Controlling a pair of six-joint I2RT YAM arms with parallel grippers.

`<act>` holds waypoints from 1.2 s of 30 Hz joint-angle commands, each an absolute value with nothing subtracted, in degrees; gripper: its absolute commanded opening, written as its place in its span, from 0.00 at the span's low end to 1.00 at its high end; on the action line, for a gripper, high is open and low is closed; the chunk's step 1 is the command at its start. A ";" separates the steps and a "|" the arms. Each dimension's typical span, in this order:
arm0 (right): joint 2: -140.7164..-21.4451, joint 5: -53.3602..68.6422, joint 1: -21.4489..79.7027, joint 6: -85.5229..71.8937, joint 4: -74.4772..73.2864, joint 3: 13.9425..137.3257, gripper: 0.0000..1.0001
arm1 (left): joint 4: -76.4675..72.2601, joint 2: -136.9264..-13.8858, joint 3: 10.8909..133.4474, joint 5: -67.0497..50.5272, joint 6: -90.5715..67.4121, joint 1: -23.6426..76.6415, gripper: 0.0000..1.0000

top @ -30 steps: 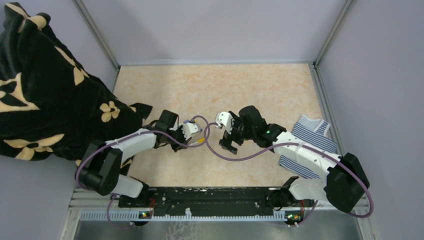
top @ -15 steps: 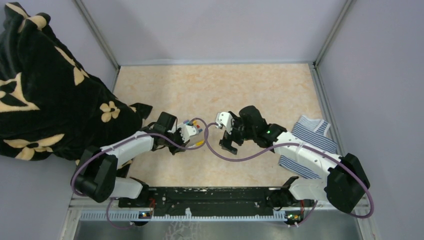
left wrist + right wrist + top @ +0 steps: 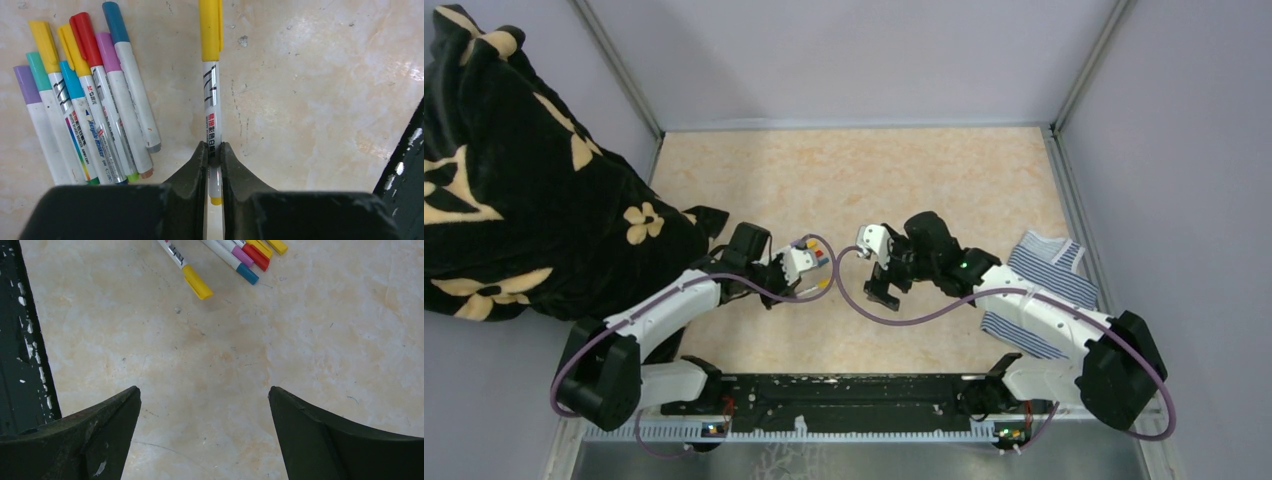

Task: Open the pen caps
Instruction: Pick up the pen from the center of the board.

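Left wrist view gives the closest look: the left gripper is clenched on the white barrel of one pen, near its rear end, and the yellow cap at the far end is on. This barrel has black stripes, some red characters and small dark print that I cannot read. To its left, well apart, several other pens lie side by side on the marble-pattern tabletop. Their caps are purple, teal, yellow, red, pink and blue, and all are on. One barrel in this group has blue print that seems to say "Acrylic Marker"; the other print is too small. Right wrist view shows what the first does not: the right gripper stands wide apart and grasps nothing. At the top edge of this view are the yellow cap and the coloured ends of the group. Only the top external view shows both arms together, the left gripper facing the right gripper at the middle of the tabletop. It also shows a striped cloth at the right and a black flowered blanket at the left. Whether the held pen touches the tabletop I cannot tell.
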State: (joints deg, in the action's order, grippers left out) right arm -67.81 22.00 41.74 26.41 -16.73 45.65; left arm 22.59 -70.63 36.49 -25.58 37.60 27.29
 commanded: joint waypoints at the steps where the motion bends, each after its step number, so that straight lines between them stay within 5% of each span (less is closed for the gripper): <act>1: -65.84 24.77 41.79 25.54 -16.16 47.97 0.99 | 24.82 -68.63 38.75 -29.64 39.55 27.60 0.00; 26: -73.54 44.81 30.39 10.95 -23.30 63.01 0.98 | 24.92 -65.82 49.16 -35.62 43.74 27.70 0.00; 36: -80.46 50.05 29.73 0.44 -12.07 66.92 0.97 | 22.80 -66.73 52.60 -38.20 47.48 27.69 0.00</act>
State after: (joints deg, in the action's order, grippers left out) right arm -78.32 46.04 30.20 5.82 -19.59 65.39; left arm 24.40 -66.85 50.54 -35.22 44.05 27.29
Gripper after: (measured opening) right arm 0.976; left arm 0.145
